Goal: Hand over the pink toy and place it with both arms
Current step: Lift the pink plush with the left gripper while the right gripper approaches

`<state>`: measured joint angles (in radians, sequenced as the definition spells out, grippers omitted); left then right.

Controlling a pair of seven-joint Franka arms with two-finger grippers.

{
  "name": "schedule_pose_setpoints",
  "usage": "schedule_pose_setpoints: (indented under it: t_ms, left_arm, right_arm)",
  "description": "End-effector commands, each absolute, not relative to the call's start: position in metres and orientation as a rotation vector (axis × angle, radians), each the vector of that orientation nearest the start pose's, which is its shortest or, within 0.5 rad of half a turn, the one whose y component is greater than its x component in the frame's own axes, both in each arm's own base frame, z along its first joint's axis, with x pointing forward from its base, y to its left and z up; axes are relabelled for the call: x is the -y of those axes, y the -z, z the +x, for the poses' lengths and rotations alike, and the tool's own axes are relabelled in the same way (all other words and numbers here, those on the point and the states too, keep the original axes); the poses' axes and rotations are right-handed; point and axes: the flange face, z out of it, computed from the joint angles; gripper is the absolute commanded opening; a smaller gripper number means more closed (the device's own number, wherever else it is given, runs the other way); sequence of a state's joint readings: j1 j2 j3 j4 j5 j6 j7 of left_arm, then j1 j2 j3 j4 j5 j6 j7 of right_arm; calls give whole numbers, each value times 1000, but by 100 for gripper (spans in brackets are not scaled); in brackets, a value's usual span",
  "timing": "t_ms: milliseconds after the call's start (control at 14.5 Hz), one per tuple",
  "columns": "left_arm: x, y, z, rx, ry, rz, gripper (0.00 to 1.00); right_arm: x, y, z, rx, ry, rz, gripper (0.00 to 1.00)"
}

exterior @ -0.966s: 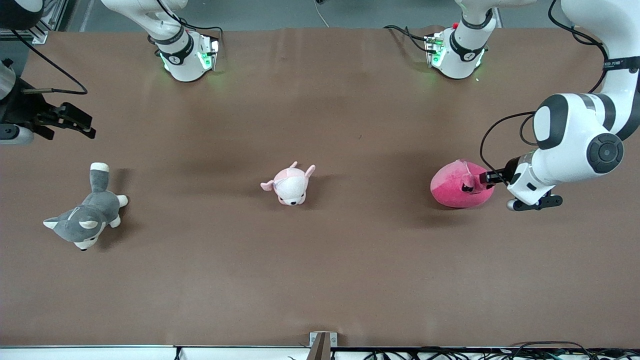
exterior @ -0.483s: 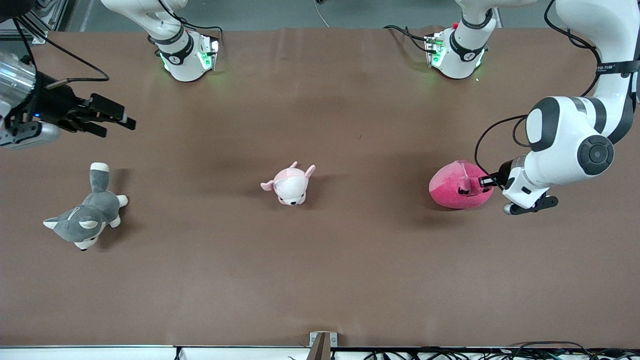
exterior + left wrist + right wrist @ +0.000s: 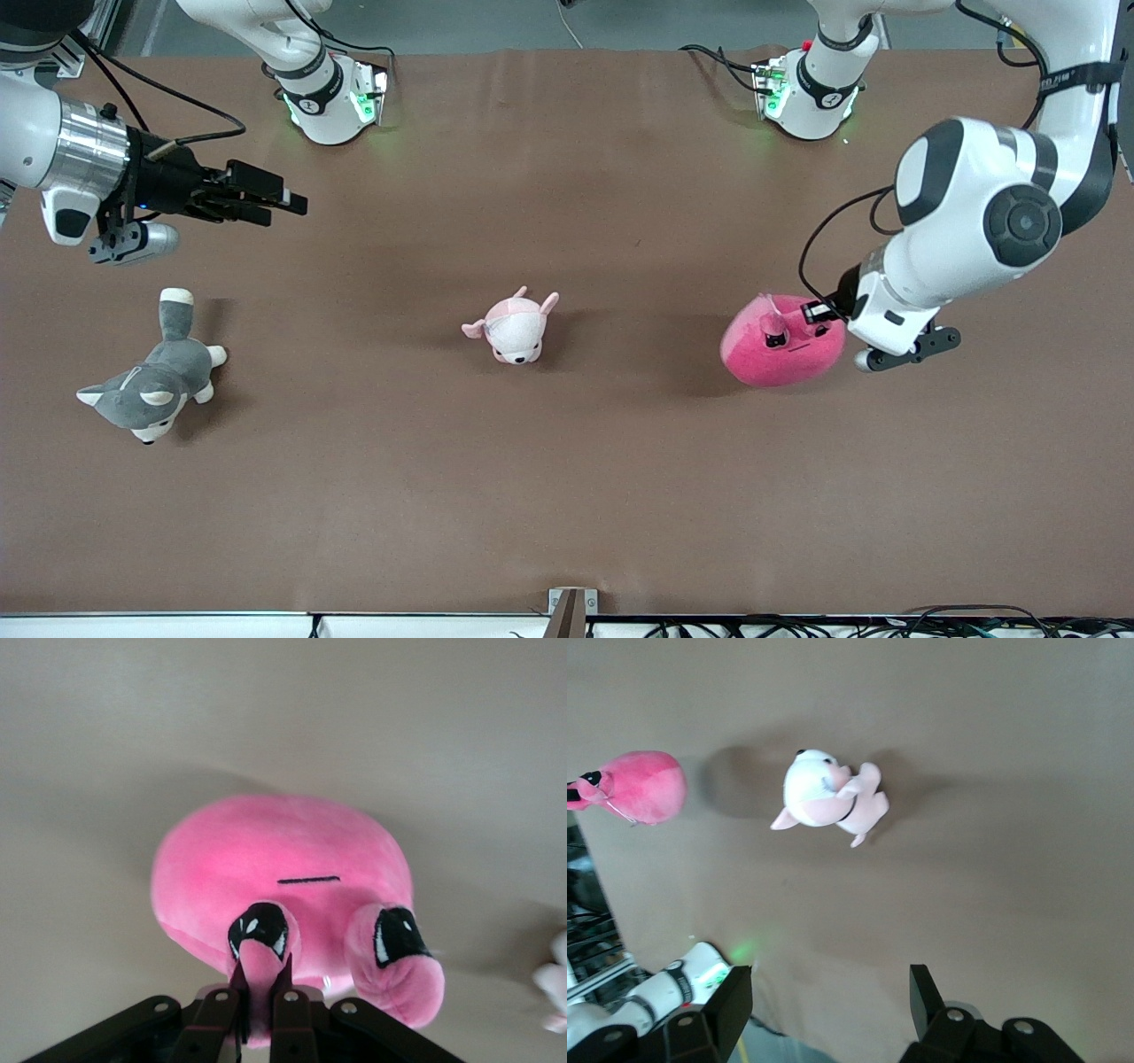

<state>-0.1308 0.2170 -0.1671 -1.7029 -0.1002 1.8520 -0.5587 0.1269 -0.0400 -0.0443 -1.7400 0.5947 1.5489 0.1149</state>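
Note:
The pink toy [image 3: 780, 354] is a hot-pink rounded plush, held off the table toward the left arm's end. My left gripper [image 3: 784, 330] is shut on one of its small stubby limbs. In the left wrist view the toy [image 3: 283, 868] hangs past the gripper [image 3: 262, 992], with the limb pinched between the black fingers. My right gripper [image 3: 288, 202] is open and empty, up in the air over the table toward the right arm's end. In the right wrist view its gripper [image 3: 831, 997] has wide-spread fingers, and the pink toy [image 3: 642, 787] shows far off.
A small pale pink-and-white plush [image 3: 514, 326] lies at the table's middle; it also shows in the right wrist view [image 3: 828, 796]. A grey-and-white plush dog [image 3: 151, 381] lies at the right arm's end, nearer the front camera than the right gripper. Both arm bases stand along the table's top edge.
My left gripper has lifted the pink toy and carried it toward the table's middle. My right arm has swung in from the table's end toward the middle, gripper open.

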Motion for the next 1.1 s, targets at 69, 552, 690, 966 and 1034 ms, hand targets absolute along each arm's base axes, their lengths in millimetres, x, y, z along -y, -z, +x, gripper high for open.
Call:
schedule_pose_setpoints:
  t_ms: [69,552,690,966,1034]
  left_arm:
    - [249,-515,579,559,-152,-3250,0]
    - [392,-565,512,666,-162,-3318,0]
    - [423,-577,497,712,-150,-3346,0]
    - [485,-587,474,792,-85,-3453,0]
    - [495,-586,472,804,-61,-3487,0]
  right_arm:
    - [-129,-581,531,-90,-331,-2483,79]
    - [-132,-585,532,-84,-314,-2480,68]
    - [-130,-585,538,-91,-307,-2477,68]
    - [-135,-588,542,-77,-303,-2480,67]
    - [-136,-588,542,-76,-308,-2481,67]
